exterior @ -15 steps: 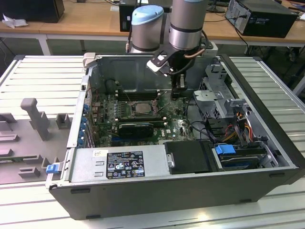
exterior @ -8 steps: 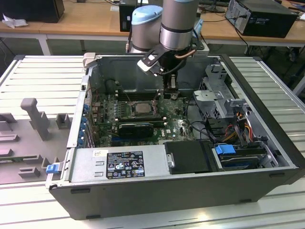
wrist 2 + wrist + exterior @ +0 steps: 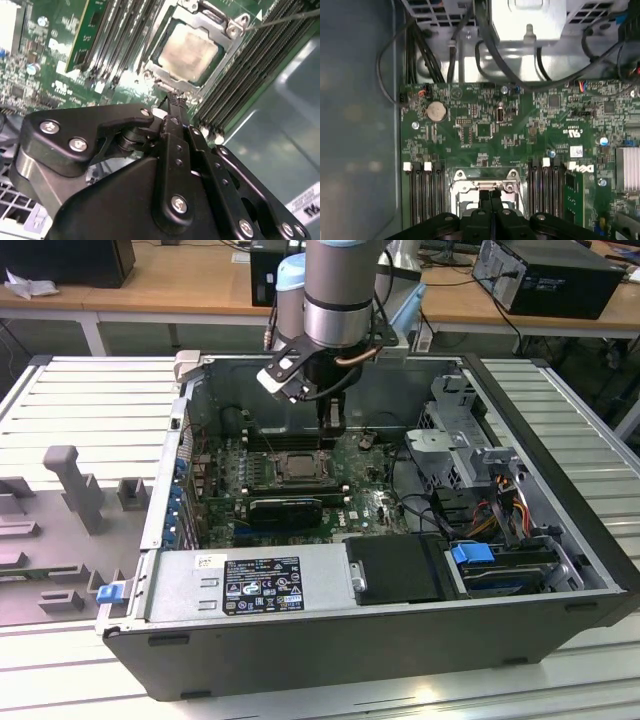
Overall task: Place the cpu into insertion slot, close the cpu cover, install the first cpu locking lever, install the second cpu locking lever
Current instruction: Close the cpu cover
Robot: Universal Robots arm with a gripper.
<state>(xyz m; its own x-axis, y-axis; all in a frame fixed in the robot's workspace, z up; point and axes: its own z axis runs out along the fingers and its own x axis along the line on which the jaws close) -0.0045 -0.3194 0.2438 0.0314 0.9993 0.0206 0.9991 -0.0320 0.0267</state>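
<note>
In insertion slot: one cpu (one cover, seemingly down); gripper beside.

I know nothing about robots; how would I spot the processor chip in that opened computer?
Look into the open dark-grey computer case to its green circuit board. Near the board's middle, by the black gripper's tip, lies the cpu, a flat square chip framed by the dark-silver cpu cover. Its pale silver-grey face sets it apart from the black memory slots on either side.
</note>
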